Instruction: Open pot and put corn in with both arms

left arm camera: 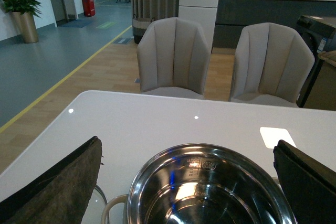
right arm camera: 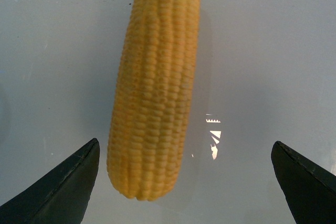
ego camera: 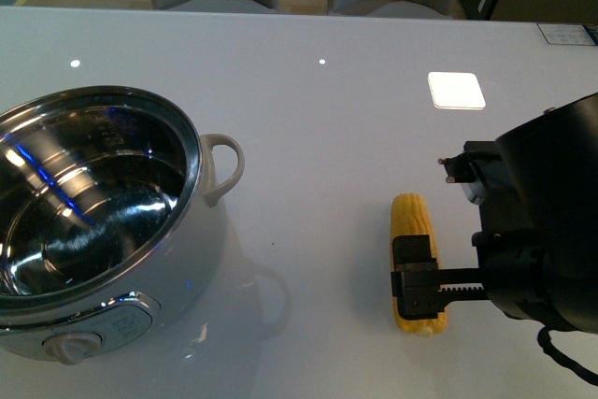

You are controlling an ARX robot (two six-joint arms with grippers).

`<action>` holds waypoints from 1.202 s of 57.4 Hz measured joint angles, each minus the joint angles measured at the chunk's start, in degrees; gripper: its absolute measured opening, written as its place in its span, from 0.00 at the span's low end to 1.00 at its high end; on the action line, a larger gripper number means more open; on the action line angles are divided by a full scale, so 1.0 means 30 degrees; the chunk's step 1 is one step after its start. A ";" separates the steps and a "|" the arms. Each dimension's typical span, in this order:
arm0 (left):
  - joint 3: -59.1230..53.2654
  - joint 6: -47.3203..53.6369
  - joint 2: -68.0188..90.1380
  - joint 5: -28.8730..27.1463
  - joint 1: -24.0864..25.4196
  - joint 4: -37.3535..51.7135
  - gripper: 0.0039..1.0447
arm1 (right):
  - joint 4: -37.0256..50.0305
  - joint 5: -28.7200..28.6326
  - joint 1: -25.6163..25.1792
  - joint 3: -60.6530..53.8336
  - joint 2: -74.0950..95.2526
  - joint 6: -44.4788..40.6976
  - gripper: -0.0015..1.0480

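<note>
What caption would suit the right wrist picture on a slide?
Right claw open above the corn lying on the white table, a finger on each side, not touching.

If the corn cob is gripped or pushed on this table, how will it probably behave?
The corn is round and lies on its side on the glossy table, so a sideways push would probably roll it. It looks stiff, so it should lift without bending. Its taper may let a grip slide toward the thinner end.
</note>
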 joint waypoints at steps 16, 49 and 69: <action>0.0000 0.0000 0.0000 0.0000 -0.0007 0.0000 0.94 | 0.0612 -0.0590 0.0372 0.0867 0.2033 -0.0328 0.92; 0.0000 0.0000 0.0000 0.0000 -0.0007 0.0000 0.94 | 0.1239 -0.1064 0.0648 0.1479 0.4116 -0.0889 0.48; 0.0000 0.0000 0.0000 0.0000 -0.0007 0.0000 0.94 | 0.1756 -0.1472 0.0576 0.0918 0.3293 -0.0648 0.27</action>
